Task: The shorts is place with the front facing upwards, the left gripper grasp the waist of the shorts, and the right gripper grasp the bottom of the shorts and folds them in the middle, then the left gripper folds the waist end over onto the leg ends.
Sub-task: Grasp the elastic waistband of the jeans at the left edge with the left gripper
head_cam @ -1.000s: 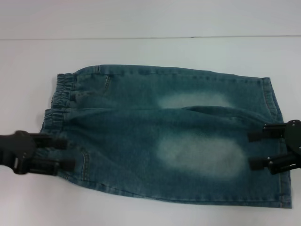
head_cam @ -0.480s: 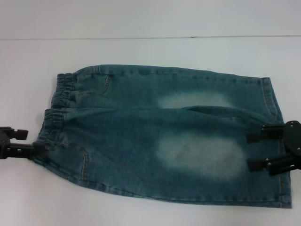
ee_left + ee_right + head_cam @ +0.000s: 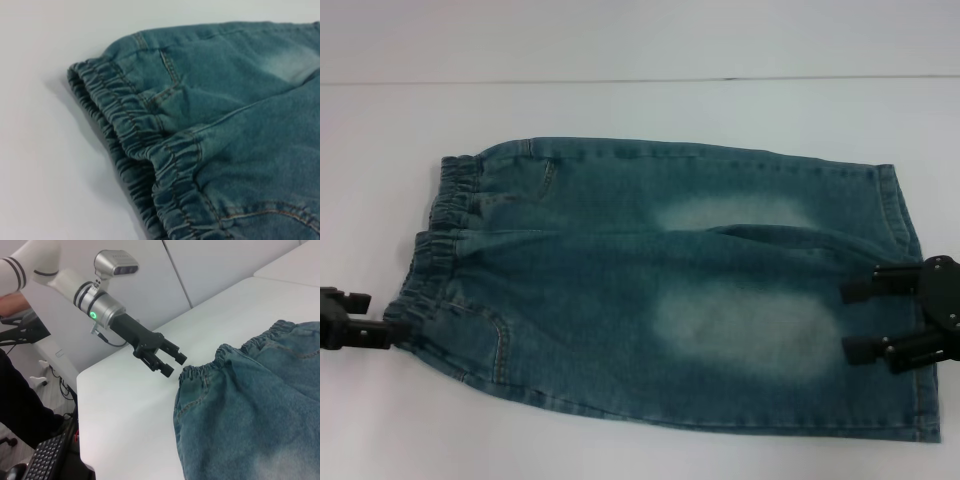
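The shorts (image 3: 650, 270) lie flat and front up on the white table, with the waist (image 3: 445, 215) at the left and the leg ends (image 3: 898, 200) at the right. My left gripper (image 3: 368, 315) hovers open at the near corner of the waist, one fingertip close to the band and no cloth between its fingers. The right wrist view shows that left gripper (image 3: 169, 362) open just short of the gathered waist (image 3: 235, 350). The puckered waist (image 3: 135, 130) fills the left wrist view. My right gripper (image 3: 855, 320) is open over the near leg, just inside its hem.
The white table (image 3: 620, 110) ends at a far edge behind the shorts. Beyond the table's side edge, the right wrist view shows a keyboard (image 3: 47, 460) and a person in dark clothes (image 3: 20, 410).
The left gripper has drawn back leftward off the waistband, where it stood a second ago, to just outside the waist's near corner. The right gripper has barely moved.
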`<state>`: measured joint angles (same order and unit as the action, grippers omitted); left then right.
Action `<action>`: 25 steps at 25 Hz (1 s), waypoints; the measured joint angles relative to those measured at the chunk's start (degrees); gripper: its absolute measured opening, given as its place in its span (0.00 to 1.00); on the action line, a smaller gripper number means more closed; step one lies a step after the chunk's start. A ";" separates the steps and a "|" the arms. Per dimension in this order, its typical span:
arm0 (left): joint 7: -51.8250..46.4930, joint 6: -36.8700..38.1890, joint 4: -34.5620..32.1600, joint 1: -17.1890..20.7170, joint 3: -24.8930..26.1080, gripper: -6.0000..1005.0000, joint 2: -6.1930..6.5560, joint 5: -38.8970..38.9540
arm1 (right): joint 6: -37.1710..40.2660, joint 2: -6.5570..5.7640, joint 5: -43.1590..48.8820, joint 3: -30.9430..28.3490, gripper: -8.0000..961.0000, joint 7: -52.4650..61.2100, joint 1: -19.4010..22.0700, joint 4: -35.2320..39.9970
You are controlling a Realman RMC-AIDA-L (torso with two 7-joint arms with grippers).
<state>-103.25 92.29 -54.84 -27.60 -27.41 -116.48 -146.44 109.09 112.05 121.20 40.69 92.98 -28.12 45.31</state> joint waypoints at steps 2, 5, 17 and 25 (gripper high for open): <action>-0.03 -0.78 0.19 -0.06 -0.80 0.87 -0.44 -0.54 | -0.01 0.00 0.00 0.00 0.99 -0.04 0.00 -0.06; -0.09 -1.45 0.24 -0.03 -2.09 0.87 -1.12 -0.60 | -0.03 -0.01 0.00 0.00 0.99 -0.06 0.00 -0.27; -0.91 -2.28 0.26 -0.19 -3.20 0.87 -1.42 -1.93 | -0.27 0.06 0.00 0.09 0.99 -0.11 0.00 -0.66; -0.71 -0.97 0.26 -0.21 -3.86 0.86 -1.47 -1.96 | -0.76 0.09 0.00 0.69 0.99 -0.17 0.00 -0.67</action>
<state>-103.96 91.32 -54.58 -27.81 -31.26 -117.95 -148.41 108.33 112.14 121.20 41.38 92.81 -28.12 44.65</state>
